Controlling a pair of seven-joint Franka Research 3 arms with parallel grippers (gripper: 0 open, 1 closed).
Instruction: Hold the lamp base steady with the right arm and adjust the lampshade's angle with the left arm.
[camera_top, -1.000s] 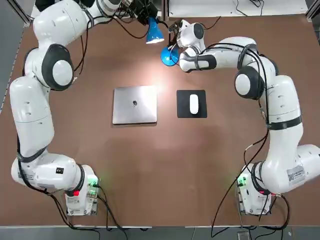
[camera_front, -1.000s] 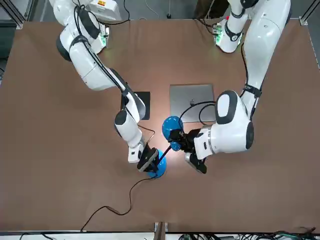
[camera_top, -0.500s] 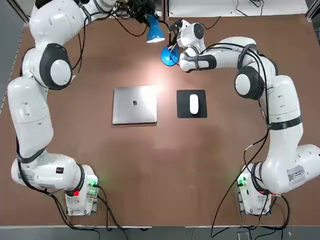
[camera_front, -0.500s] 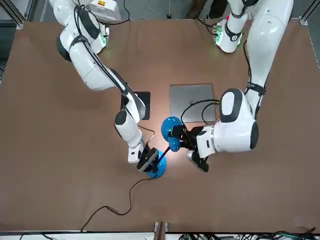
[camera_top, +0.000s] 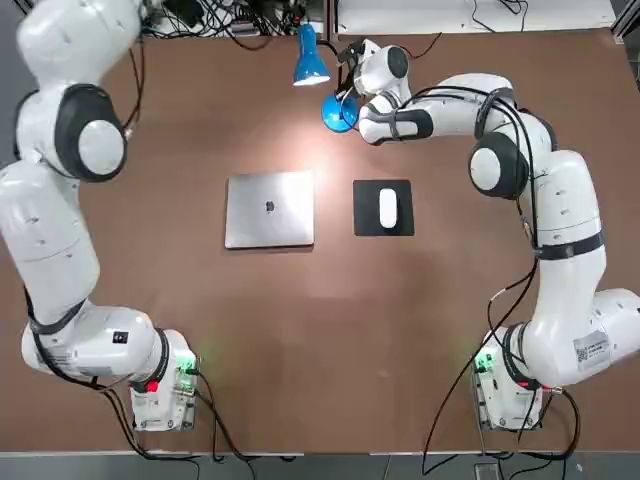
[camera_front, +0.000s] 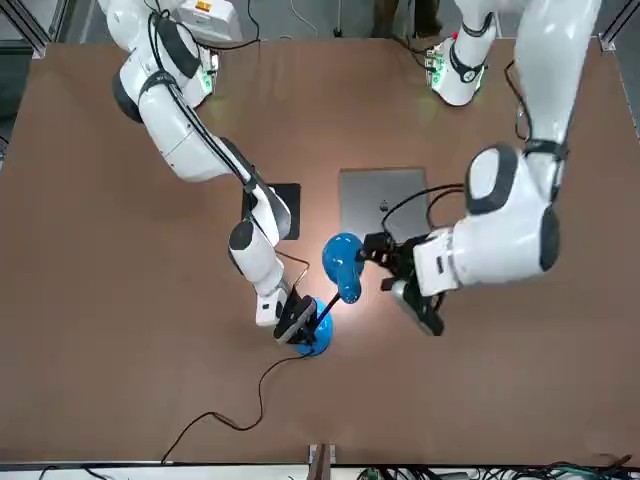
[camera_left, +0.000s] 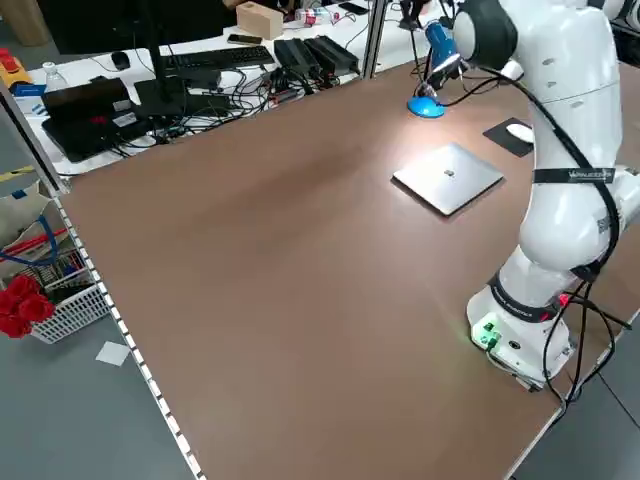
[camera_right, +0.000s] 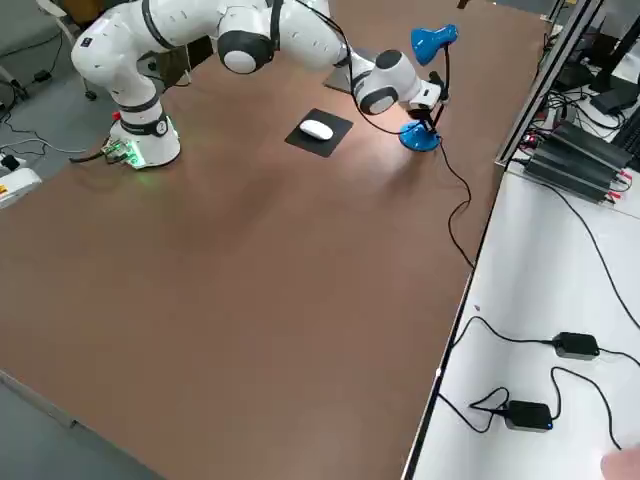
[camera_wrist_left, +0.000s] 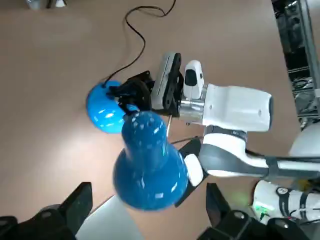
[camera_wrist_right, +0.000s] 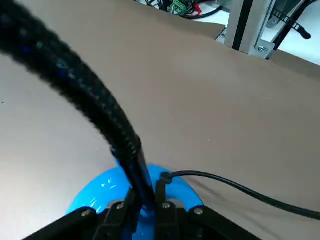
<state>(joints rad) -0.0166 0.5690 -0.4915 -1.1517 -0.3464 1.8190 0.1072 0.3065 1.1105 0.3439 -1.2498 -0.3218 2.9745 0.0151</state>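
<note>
Left pincer (camera_wrist_left: 149, 192) open over table (camera_top: 300, 370), right (camera_wrist_right: 146, 189) on stem (camera_wrist_right: 112, 117); grey floor (camera_left: 80, 420).

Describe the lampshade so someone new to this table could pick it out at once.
On the brown table, beyond the flat silver laptop, a blue gooseneck lamp stands near the far edge. Its bright-blue cone-shaped shade is the raised part at the stem's end, lit inside. The glossy blue disc-shaped base beside it sits flat on the table, with the right pincer at its stem.
</note>
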